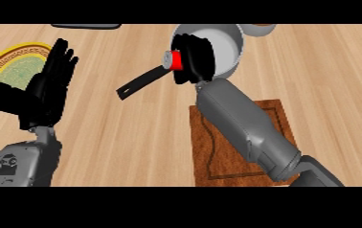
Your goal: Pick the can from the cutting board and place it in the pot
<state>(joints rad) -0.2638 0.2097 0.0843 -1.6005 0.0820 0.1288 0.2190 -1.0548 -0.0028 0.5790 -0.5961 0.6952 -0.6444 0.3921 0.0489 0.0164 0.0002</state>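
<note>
Right hand [194, 62]: fingers curled round the can [174, 60], holding it on its side. The red body is mostly hidden by the fingers and the grey end pokes out at the hand's 9 o'clock. Can and hand are at the pot's [230, 50] 9 o'clock rim, above where the black handle [141, 84] runs off toward 7 o'clock. Can't tell if the can touches the rim. Cutting board [272, 112] is at 5 o'clock from the pot, partly under the right forearm. Left hand [50, 85] is open with fingers up, resting at the view's 9 o'clock, overlapping the plate [17, 59].
</note>
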